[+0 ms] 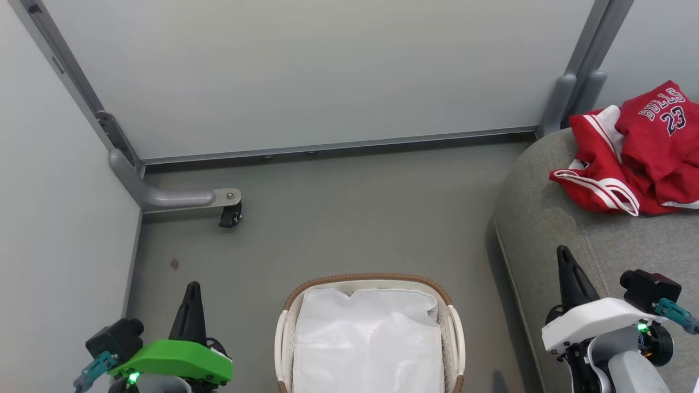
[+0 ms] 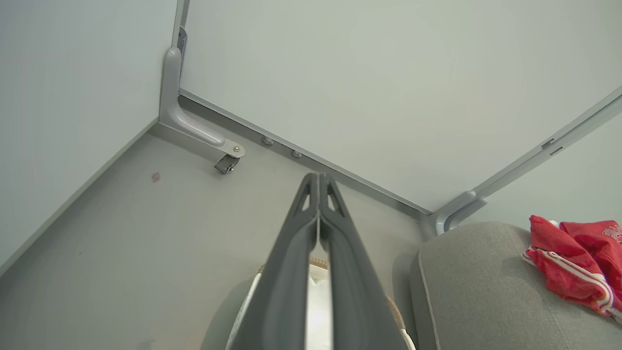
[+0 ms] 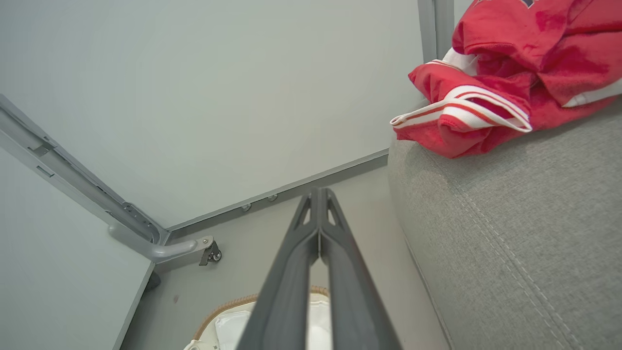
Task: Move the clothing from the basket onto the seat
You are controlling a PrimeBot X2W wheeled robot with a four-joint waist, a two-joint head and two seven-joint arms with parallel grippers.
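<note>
Jersey (image 1: pixel 663 136) x1, shorts (image 1: pixel 595 174) x1, basket (image 1: pixel 371 279) x1, seat (image 1: pixel 546 229) x1.

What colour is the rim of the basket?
Brown, woven. The basket shows best in the head view.

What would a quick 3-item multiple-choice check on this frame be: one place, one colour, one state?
1. Where does the clothing lie? A in the basket; B on the seat; C on a table.
2. What colour is the basket's rim? A brown; B green; C black.
3. How do the left hand and right hand stand? A both open; B left open only; C both shut, empty.

Answers:
1 B, the red heap rests on the grey seat.
2 A, a woven brown band tops the white basket.
3 C, each wrist view shows the fingers pressed together with nothing between.
</note>
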